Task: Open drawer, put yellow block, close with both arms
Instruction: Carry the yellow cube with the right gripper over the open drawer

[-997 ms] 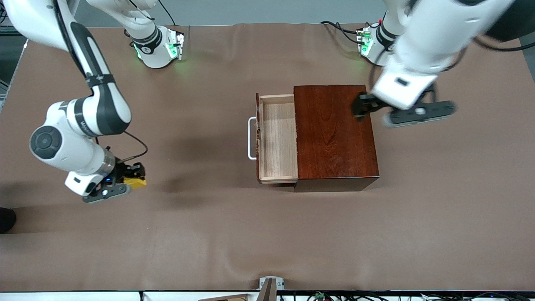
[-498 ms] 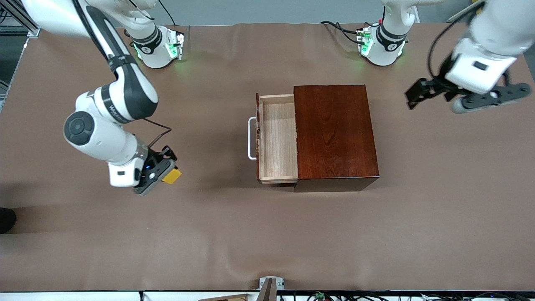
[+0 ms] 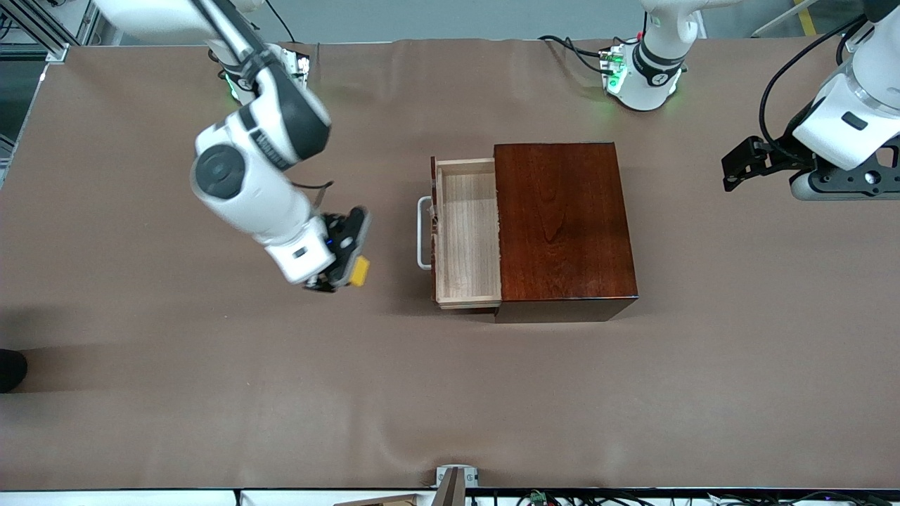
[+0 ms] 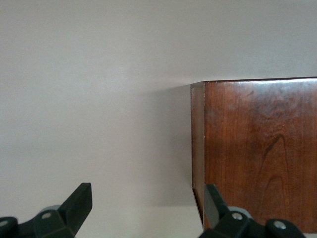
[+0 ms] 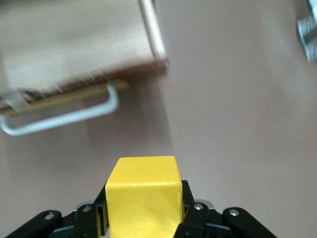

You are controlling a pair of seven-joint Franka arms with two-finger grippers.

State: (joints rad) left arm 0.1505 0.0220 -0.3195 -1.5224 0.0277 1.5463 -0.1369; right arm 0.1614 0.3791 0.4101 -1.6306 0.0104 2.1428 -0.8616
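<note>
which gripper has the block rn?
The right gripper, shut on the yellow block above the table just short of the open drawer. The left gripper is open and empty, off past the box's other end.

The right arm is reached out from its base and bent at the elbow, its wrist tilted down. The right hand is held in the air over the bench, its fingers clamped on the block — the grip is seen plainly in the right wrist view. The left arm is drawn back toward its own end of the bench. The left hand is carried above the bench with its fingers spread wide — nothing is gripped.
</note>
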